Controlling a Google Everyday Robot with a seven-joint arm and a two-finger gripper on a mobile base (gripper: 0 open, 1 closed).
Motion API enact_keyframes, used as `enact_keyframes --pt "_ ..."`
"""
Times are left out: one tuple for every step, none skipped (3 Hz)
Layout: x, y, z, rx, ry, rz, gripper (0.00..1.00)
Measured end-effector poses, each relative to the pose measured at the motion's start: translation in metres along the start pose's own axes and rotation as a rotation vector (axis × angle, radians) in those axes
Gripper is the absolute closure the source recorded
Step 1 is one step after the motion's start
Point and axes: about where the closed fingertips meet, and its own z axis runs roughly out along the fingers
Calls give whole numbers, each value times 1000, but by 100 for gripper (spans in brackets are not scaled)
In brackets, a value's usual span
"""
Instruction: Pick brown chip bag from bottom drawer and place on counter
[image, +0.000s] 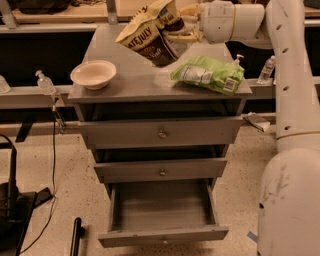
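Note:
The brown chip bag (152, 36), dark brown with cream-yellow ends and large lettering, hangs tilted in the air over the back of the counter (135, 82). My gripper (182, 27) is at the bag's right end, shut on it, reaching in from the right on the white arm. The bottom drawer (162, 212) stands pulled open below, and its grey interior holds nothing.
A light green bag (207, 75) lies on the counter's right side, just below and right of the held bag. A white bowl (93, 74) sits at the counter's left front. The two upper knobbed drawers are slightly open. My white base (290, 195) fills the right edge.

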Motion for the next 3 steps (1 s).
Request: enact_keyframes --pt "17 -10 10 36 -5 -60 100" --pt "33 -24 13 82 36 -106 100" --pt "48 -37 19 110 102 -161 100"
